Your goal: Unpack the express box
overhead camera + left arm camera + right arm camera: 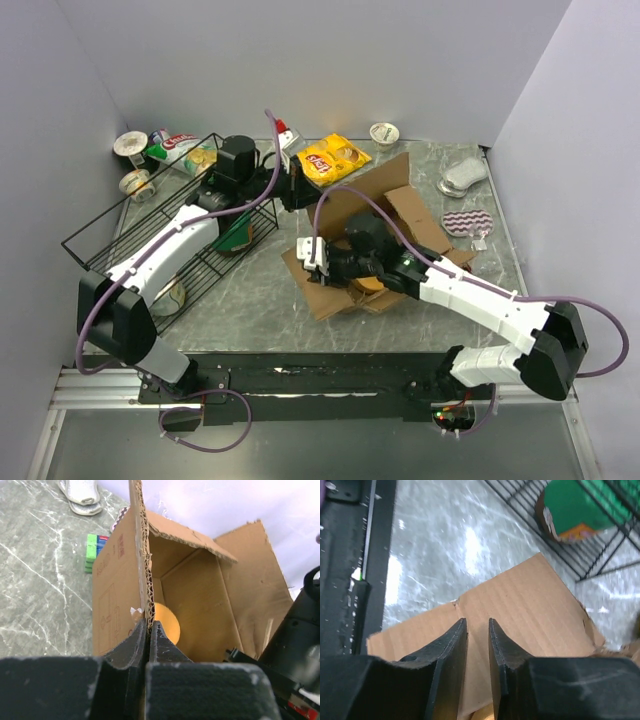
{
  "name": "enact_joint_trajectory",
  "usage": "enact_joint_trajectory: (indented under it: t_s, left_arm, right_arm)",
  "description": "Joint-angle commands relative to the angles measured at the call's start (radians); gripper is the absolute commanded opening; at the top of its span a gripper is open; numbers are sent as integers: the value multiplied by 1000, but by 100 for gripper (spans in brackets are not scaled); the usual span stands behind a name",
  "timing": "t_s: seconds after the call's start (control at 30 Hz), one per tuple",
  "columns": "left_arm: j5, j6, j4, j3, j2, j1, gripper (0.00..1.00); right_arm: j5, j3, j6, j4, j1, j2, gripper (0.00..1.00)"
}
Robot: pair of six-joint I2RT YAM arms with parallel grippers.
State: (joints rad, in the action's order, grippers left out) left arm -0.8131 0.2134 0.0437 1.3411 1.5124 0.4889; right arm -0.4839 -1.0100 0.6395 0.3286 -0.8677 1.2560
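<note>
I've got the left gripper (148, 626) clenched on the edge of the box's (210, 600) upright flap. The box sits open mid-table, right of the basket (140, 188). My right gripper (478, 625) hangs over its near-left flap, jaws slightly apart and empty.

One express box (375, 195), one wire basket (100, 217), two chip bags (333, 157), two tools: left tool (148, 626), right tool (477, 626).

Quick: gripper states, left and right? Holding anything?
Left gripper: closed, pinching an upright flap edge of the express box.
Right gripper: open, fingers slightly parted above a box flap, nothing between them.
</note>
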Motion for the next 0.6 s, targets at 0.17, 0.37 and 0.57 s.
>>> enact_joint_trajectory:
  t_s: [0.17,0.37,0.57]
  left_arm:
    - [-8,-178,56,-40,-124,4,1]
    - [-9,-203,84,-37,-129,4,1]
    - [-20,-197,70,-45,-142,4,1]
  right_arm:
    - [168,-133,-21,35,110,-154,29]
    - [222,-44,-81,-23,187,-184,28]
    - [206,48,-15,30,197,-144,28]
